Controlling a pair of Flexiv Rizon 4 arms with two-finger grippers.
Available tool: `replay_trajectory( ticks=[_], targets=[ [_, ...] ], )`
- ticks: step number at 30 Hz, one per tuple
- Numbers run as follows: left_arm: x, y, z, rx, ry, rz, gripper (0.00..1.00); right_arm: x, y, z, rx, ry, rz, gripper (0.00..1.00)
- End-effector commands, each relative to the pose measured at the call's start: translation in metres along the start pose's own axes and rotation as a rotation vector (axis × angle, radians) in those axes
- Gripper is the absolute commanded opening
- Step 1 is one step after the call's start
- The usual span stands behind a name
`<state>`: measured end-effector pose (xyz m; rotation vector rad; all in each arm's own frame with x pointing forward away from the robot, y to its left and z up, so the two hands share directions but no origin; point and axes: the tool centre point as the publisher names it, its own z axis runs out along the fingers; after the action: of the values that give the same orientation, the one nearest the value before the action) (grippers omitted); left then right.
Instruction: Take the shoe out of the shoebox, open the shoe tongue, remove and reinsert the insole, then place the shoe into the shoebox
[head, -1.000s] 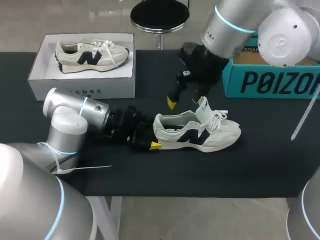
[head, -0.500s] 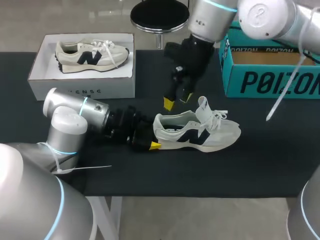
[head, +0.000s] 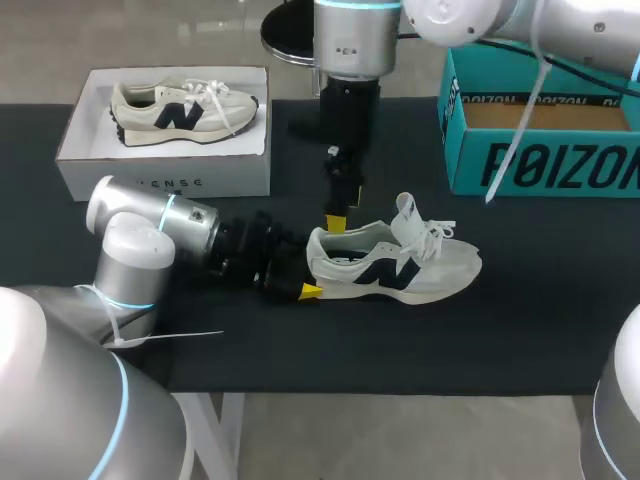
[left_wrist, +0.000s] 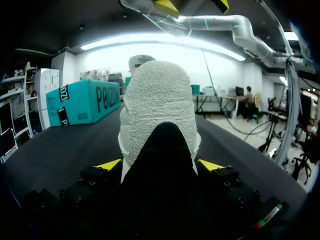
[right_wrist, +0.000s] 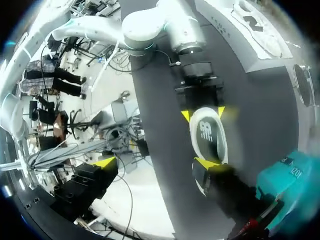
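Moved: my right tool (right_wrist: 156, 162) swung across, now above the heel opening of the shoe (head: 405, 268), fingers apart.
Left tool (left_wrist: 160, 165): I have it clamped on that heel.

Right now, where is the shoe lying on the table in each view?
Head view: shoe mid-table, heel at the left fingers.
Left wrist view: its heel fills the middle, between those fingers.
Right wrist view: seen from above, ahead of the right fingers.
Shared landmark: the teal box.
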<state>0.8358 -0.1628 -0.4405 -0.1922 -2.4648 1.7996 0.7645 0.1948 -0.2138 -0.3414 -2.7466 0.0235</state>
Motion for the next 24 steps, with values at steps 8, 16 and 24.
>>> replay_trajectory(
  ticks=[8,16,24],
  targets=[
    [0.001,0.007,0.002,-0.001,0.001,0.000,0.00,-0.004,0.006,0.001,0.521,-0.066,-0.162,1.00],
    [0.001,0.007,0.002,-0.001,0.001,0.000,0.00,-0.007,-0.002,0.011,0.528,-0.097,-0.094,0.00],
    [0.001,0.007,0.002,-0.001,0.001,0.000,0.00,-0.019,-0.010,0.014,0.404,-0.165,-0.127,0.00]
  ],
)
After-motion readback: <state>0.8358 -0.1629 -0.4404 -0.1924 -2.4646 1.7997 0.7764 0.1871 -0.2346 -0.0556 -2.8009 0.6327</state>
